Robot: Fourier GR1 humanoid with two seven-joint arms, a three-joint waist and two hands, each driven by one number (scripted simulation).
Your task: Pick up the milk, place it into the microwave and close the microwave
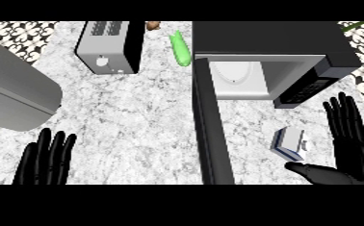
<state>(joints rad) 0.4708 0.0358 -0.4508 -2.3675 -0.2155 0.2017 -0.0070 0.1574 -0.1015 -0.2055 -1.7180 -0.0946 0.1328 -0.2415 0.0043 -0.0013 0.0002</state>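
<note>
A small white and blue milk carton (290,143) lies on the marble counter in front of the microwave (270,56). The microwave stands at the back right with its door (210,124) swung wide open toward me, showing a white cavity (238,78). My right hand (344,129) is open at the right edge, fingers straight up just right of the carton and thumb (313,171) stretched below it, not touching it. My left hand (46,158) rests open at the lower left, fingers up, far from the carton.
A silver toaster (110,44) stands at the back left. A green cucumber (180,49) lies between the toaster and the microwave, with a brown item (152,25) behind it. A grey rounded object (25,93) fills the left edge.
</note>
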